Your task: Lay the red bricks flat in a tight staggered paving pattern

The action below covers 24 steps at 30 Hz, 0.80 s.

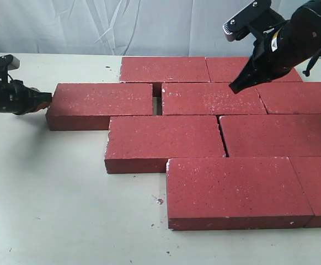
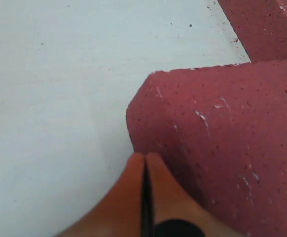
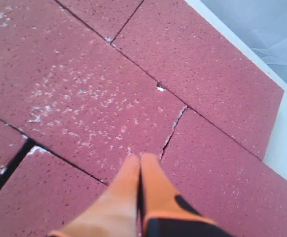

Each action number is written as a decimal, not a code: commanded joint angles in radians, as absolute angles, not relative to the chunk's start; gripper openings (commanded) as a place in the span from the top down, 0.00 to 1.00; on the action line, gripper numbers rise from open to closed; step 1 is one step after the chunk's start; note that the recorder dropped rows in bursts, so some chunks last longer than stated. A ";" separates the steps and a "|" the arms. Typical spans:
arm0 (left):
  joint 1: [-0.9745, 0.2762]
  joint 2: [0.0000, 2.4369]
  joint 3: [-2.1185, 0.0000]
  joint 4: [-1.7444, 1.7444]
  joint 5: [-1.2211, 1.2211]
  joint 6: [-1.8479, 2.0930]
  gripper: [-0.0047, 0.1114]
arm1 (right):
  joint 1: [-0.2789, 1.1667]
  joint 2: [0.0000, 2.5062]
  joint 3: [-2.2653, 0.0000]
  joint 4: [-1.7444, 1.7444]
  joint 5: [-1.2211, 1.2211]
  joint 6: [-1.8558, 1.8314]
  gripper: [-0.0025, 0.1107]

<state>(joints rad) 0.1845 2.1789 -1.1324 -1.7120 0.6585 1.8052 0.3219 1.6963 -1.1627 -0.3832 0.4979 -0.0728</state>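
The flat rectangular dark-red bricks (image 1: 166, 142) look rough and grainy — matt, white-flecked, chipped at the edges. The pale tabletop (image 1: 55, 210) is smooth and matt. The orange fingertips (image 3: 119, 195) seem smooth, perhaps rubbery — too blurred to settle.

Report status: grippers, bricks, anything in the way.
Left gripper shut, tips at leftmost brick end. Right gripper shut, over middle brick. Gap open between those bricks. No obstruction seen.

backdrop: crumpled whitish-grey sheet (image 1: 94, 27) hanging behind the right pincer (image 1: 236, 87), along the desk's far edge | desk (image 1: 67, 210): plain off-white, bit scuffed, few dark crumbs (image 1: 159, 201) | light: soft, pretty even, only faint shadows
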 commanded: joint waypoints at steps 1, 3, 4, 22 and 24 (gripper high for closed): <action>0.156 2.181 -1.135 -1.730 0.653 1.810 0.96 | 0.297 1.687 -1.152 -0.372 0.453 -0.069 0.99; 0.142 2.181 -1.135 -1.741 0.653 1.815 0.96 | 0.297 1.687 -1.152 -0.372 0.451 -0.071 0.99; 0.135 2.181 -1.135 -1.743 0.653 1.816 0.96 | 0.297 1.687 -1.152 -0.372 0.449 -0.071 0.99; 0.101 2.181 -1.139 -1.722 0.492 1.816 0.96 | 0.297 1.687 -1.152 -0.353 0.438 -0.069 0.99; 0.101 2.181 -1.139 -1.711 0.471 1.816 0.96 | 0.297 1.687 -1.152 -0.353 0.438 -0.069 0.99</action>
<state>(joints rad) 0.1072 2.1789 -1.1357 -1.7240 0.5098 1.8132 0.3025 1.6946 -1.1566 -0.3569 0.4494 -0.0709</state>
